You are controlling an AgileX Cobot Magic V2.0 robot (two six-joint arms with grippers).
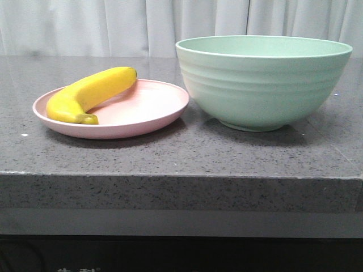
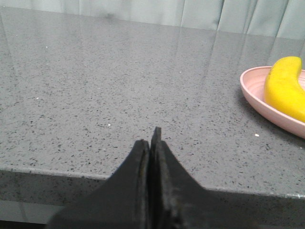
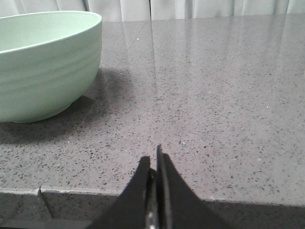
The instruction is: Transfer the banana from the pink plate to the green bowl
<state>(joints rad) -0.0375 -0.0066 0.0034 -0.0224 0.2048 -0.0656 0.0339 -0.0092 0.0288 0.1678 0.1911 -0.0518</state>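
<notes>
Nothing of my job is done yet. The banana [image 1: 91, 93] lies on the pink plate [image 1: 153, 110], on the plate's left half, with one end poking over the back rim. The plate sits near the front edge of the desk [image 1: 170, 158], on its left side. The green bowl [image 1: 261, 85] stands just beside the plate, to the right, and I cannot see into it.

My left fingers [image 2: 151, 143] are pressed together and hold nothing. My right fingers [image 3: 155, 164] are pressed together too. Both wait at the front edge.

The banana is bright yellow, smooth and bent, with a dull brown-green stub facing front. I must lift it, carry it and drop it in.
</notes>
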